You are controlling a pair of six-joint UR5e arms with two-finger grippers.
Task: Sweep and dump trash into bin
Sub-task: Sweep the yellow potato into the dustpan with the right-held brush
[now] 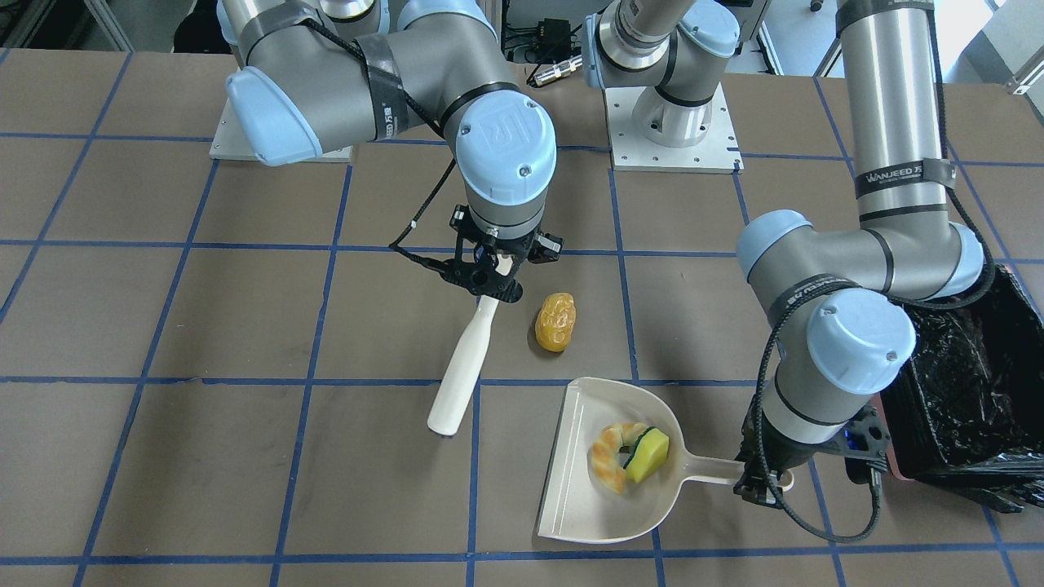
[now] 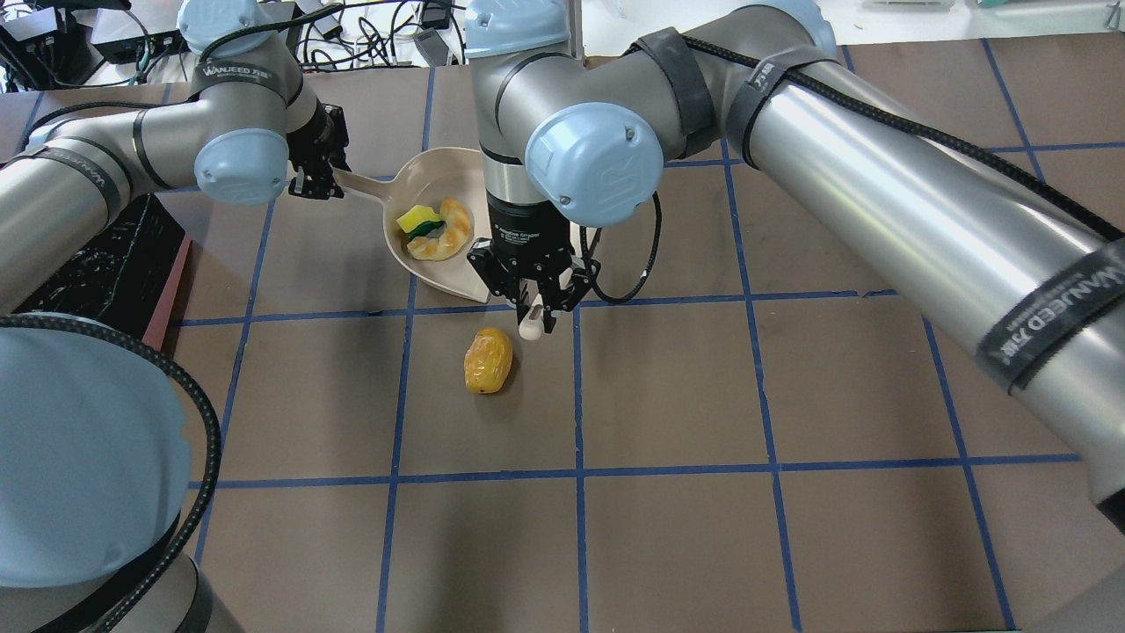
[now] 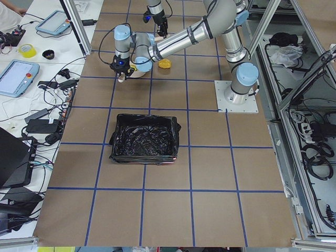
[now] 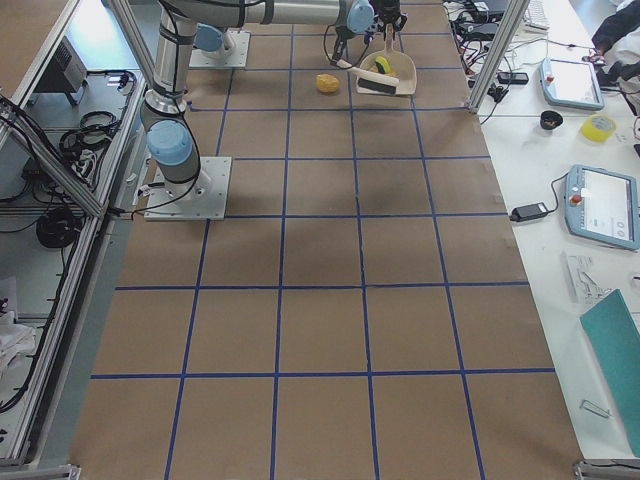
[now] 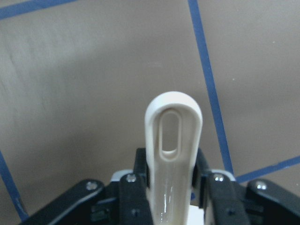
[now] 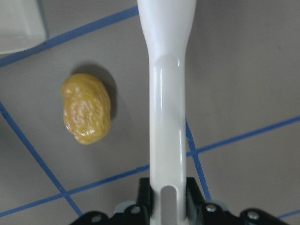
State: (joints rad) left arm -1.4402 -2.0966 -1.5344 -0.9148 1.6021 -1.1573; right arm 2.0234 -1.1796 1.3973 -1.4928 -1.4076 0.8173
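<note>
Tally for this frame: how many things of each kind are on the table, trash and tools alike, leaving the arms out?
trash pieces: 3 (orange-yellow bun on the table; tan pastry and yellow-green sponge in the dustpan)
dustpan: 1
white sweeping tool: 1
bin: 1
total: 6

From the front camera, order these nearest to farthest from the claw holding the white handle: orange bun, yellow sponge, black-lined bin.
1. Orange bun, just beside the right claw gripping the white handle.
2. Yellow sponge, in the dustpan, nearer the camera.
3. Black-lined bin, at the view's right edge.
</note>
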